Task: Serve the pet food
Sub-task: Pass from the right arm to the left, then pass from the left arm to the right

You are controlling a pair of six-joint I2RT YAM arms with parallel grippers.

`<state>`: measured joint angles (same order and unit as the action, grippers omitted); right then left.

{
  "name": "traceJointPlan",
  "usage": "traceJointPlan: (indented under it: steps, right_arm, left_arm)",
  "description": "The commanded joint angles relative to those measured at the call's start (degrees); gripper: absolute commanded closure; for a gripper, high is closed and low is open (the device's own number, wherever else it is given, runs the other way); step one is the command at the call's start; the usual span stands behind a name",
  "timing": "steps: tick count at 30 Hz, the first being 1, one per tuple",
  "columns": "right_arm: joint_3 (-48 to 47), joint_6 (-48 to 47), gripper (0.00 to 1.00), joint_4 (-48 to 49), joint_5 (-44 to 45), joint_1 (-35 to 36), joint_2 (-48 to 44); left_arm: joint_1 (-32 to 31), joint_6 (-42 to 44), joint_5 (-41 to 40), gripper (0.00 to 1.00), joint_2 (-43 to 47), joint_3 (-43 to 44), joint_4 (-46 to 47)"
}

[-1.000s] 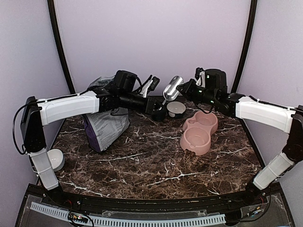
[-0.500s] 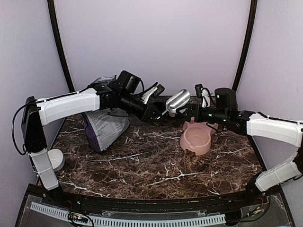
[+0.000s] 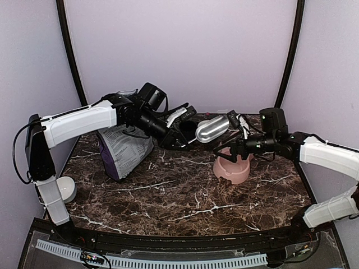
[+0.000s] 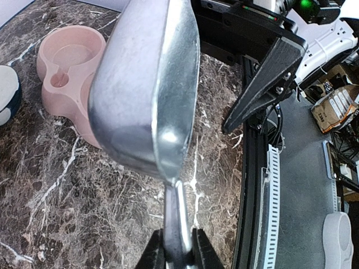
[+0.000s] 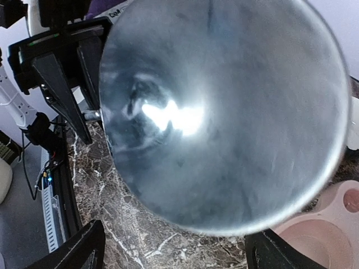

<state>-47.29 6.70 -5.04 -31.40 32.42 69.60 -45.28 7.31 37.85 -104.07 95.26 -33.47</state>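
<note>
**Top view:** The left arm reaches across the far side of a dark marble table (image 3: pixel 168 193). The left gripper (image 3: pixel 184 130) holds a metal scoop (image 3: pixel 212 129) by its handle, with the scoop's bowl pointing right. The right gripper (image 3: pixel 231 137) faces the scoop's mouth, jaws spread wide, above a pink double bowl (image 3: pixel 233 167). A purple-and-grey bag (image 3: pixel 124 148) stands at far left.

**Left wrist view:** The left gripper (image 4: pixel 178 255) has its jaws clamped on the scoop's thin handle. The scoop (image 4: pixel 146 84) rises edge-on, with the pink double bowl (image 4: pixel 70 56) lying beyond it on the left.

**Right wrist view:** The scoop's (image 5: pixel 224 112) shiny hollow fills the picture. The right gripper (image 5: pixel 179 249) has its fingers (image 5: pixel 78 249) far apart in the bottom corners, gripping nothing. The pink double bowl (image 5: pixel 320 235) sits at bottom right.

The pet food cannot be seen in any view.
</note>
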Motion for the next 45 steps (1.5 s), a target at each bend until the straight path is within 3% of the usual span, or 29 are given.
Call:
traceJointPlan:
  steps: [1,5,14,18,33,45]
  right_arm:
    - [-3.7,-3.6,0.15,-1.0,-8.3,-0.6,1.2]
    - [-5.9,-4.0,0.19,-2.8,-12.0,-0.5,2.4]
    - [-8.5,-5.1,0.19,-5.5,-7.7,-0.8,1.3]
    - [-11.0,-3.8,0.23,-6.9,-9.2,-0.7,2.2]
    - [-19.8,-8.3,0.74,-18.5,-15.2,-1.2,6.6]
    - [-21.8,-10.0,0.95,-22.0,-21.6,-1.1,9.7]
  left_arm:
    - [0.1,4.4,4.2,1.00,0.3,2.2,-3.8]
    - [0.1,5.0,4.2,1.00,0.4,2.2,-4.8]
    - [0.0,7.5,8.7,1.00,1.4,2.0,-7.4]
    - [0.0,8.1,8.0,1.00,1.8,1.7,-8.5]
    - [-0.5,9.2,6.7,1.00,2.6,1.0,-10.0]
    - [-1.1,9.5,5.0,1.00,1.9,1.3,-11.5]
